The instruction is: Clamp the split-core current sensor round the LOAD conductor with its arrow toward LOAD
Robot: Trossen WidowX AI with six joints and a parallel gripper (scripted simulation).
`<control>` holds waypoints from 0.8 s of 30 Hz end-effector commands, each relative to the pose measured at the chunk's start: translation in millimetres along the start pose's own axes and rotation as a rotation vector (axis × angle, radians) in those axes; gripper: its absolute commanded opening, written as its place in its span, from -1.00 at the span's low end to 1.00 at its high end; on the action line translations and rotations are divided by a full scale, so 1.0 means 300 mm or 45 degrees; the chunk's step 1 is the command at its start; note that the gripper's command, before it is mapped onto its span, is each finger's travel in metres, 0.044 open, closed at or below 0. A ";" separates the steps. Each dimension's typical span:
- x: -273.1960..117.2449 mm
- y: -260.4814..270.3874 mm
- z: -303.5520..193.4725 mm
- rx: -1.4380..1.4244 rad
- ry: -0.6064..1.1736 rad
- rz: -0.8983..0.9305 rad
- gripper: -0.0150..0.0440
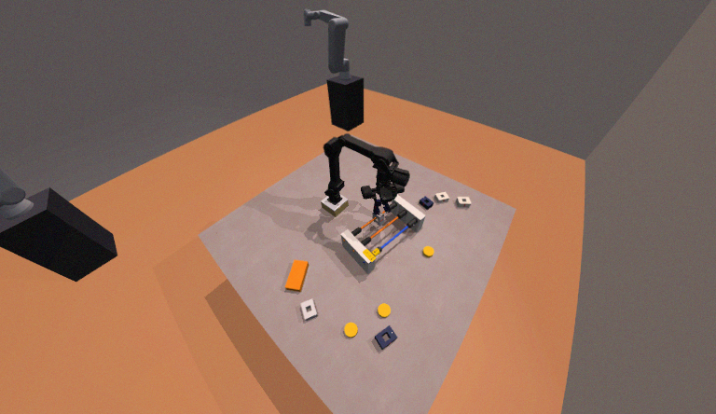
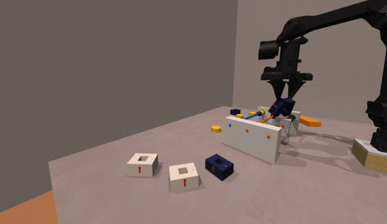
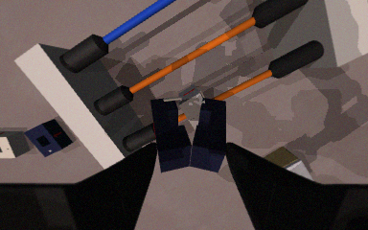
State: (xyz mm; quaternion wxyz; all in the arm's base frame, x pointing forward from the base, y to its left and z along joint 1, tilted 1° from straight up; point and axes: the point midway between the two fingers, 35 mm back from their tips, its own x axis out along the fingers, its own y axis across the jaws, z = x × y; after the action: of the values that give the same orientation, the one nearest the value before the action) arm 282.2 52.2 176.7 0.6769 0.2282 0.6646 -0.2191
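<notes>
Jaws of gripper (image 1: 381, 210) (image 2: 284, 98) (image 3: 192, 149) clamped on dark-blue sensor (image 1: 377, 207) (image 2: 280, 107) (image 3: 211, 129), its opening facing away from them, presumably to admit a conductor.

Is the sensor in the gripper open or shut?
Open: in the wrist view, the halves of the sensor spread apart above the hinge.

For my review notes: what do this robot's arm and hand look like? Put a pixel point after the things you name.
The arm (image 1: 364, 145) (image 2: 328, 15) is matte black all over, with chunky rounded joints and long links. The hand (image 1: 380, 212) (image 2: 284, 98) (image 3: 191, 148) is black too, with two fingers tapering to narrow tips. No cables, sleeves or markings can be made out on either.
</notes>
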 end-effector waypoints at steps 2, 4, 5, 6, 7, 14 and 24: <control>-0.006 0.035 0.059 0.198 -0.002 0.000 -0.49; -0.006 0.048 0.082 0.276 -0.003 0.001 -0.49; -0.006 0.055 0.094 0.315 -0.003 0.001 -0.49; -0.006 0.061 0.106 0.354 -0.003 0.001 -0.49; -0.006 0.067 0.117 0.392 -0.004 0.002 -0.49; 0.003 0.107 0.199 0.664 -0.006 0.004 -0.49; 0.030 0.154 0.316 1.053 -0.008 0.008 -0.49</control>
State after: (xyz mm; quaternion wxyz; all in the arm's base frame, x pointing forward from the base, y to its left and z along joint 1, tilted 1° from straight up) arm 374.6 35.9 172.3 0.5529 0.4567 0.5398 -0.4408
